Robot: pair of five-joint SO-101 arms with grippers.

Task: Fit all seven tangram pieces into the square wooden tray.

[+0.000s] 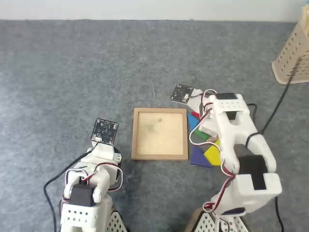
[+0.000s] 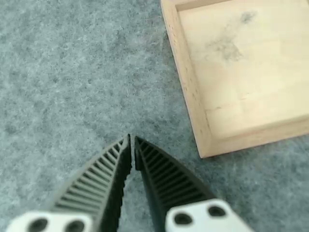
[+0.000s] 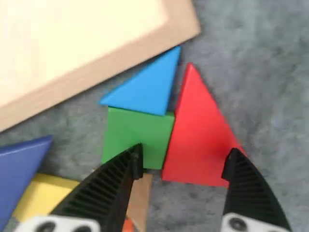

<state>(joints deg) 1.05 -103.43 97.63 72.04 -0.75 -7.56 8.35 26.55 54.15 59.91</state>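
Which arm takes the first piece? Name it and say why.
Right, most likely. The right pincer hangs open over the red triangle, next to the green square, beside the tray. The left pincer is shut above bare carpet on the tray's other side.

Bright, even light overhead casts only faint, soft shadows.
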